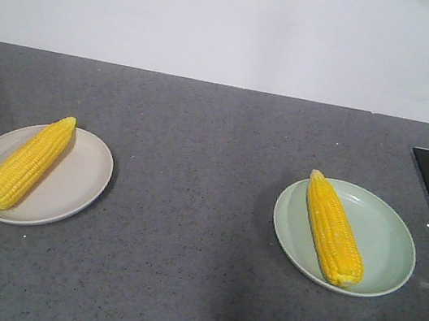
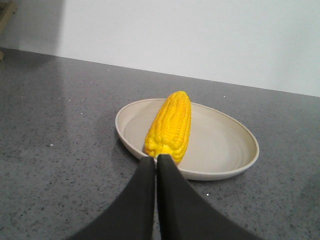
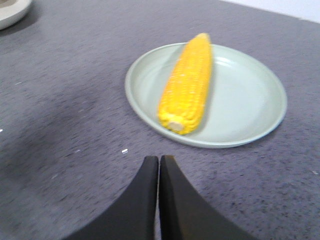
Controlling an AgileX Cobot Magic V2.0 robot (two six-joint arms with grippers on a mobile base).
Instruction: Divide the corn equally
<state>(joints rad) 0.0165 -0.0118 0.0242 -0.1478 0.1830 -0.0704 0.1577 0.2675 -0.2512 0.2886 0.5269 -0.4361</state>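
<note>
My left claw (image 2: 156, 159) was pressed together on nothing, tips just short of the butt end of one corn cob (image 2: 170, 127) lying on the beige plate (image 2: 227, 150). Right claw (image 3: 159, 159) was the same deal, closed and empty, with the other cob (image 3: 186, 82) a bit ahead on the green plate (image 3: 250, 95). They looked stiff, light and kinda roll-prone, so I'd have pinched mid-cob across the kernels.

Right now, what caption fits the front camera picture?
One corn cob on the beige plate, another on the green plate.
</note>
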